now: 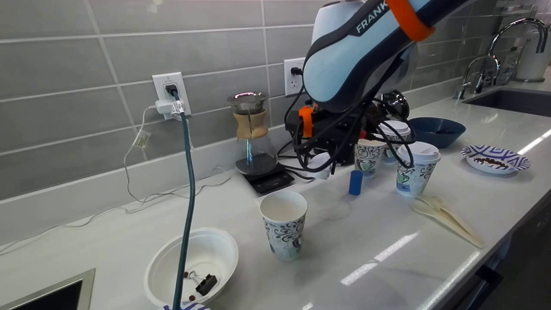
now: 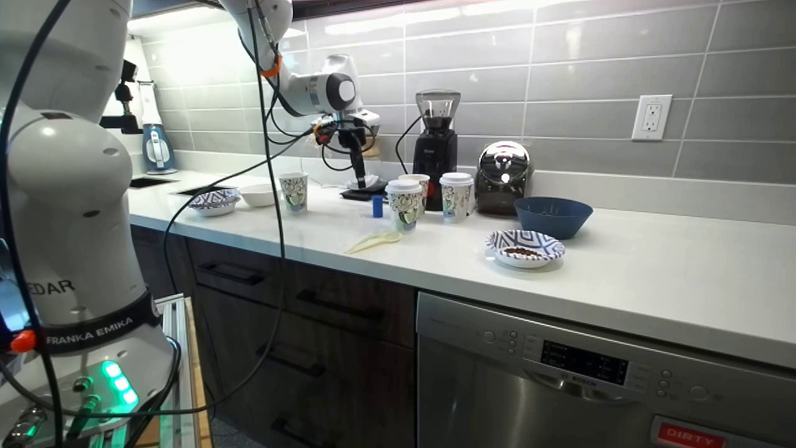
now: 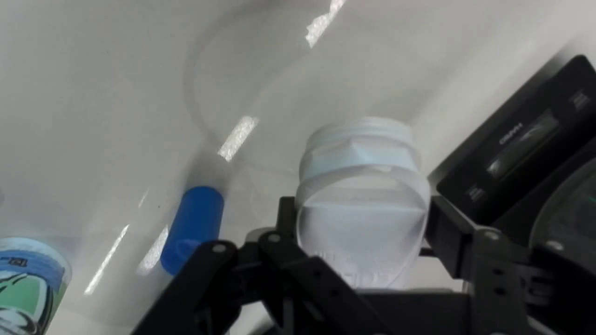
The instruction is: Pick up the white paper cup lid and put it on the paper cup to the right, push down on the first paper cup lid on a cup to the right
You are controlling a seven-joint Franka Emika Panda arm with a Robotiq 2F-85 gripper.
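My gripper (image 3: 362, 223) is shut on the white paper cup lid (image 3: 363, 186), with a finger on each side of it. The lid is tilted on edge above the counter; it shows in both exterior views (image 1: 319, 165) (image 2: 369, 181), partly behind cables. An open paper cup with a blue-teal pattern (image 1: 284, 232) stands apart at the front. Another open paper cup (image 1: 367, 157) stands near the gripper, partly hidden by cables, beside two lidded cups (image 2: 404, 206) (image 2: 456, 198). The nearer lidded cup also shows in an exterior view (image 1: 415, 172). A cup's edge shows in the wrist view (image 3: 28, 284).
A blue cylinder (image 1: 355, 182) stands near the gripper. A black scale (image 1: 269, 178) bears a glass carafe (image 1: 254, 146). Pale utensils (image 1: 443, 217), a dark blue bowl (image 2: 552, 216), a patterned bowl with beans (image 2: 525, 249), a grinder (image 2: 436, 155) and a white bowl (image 1: 215, 245) stand around.
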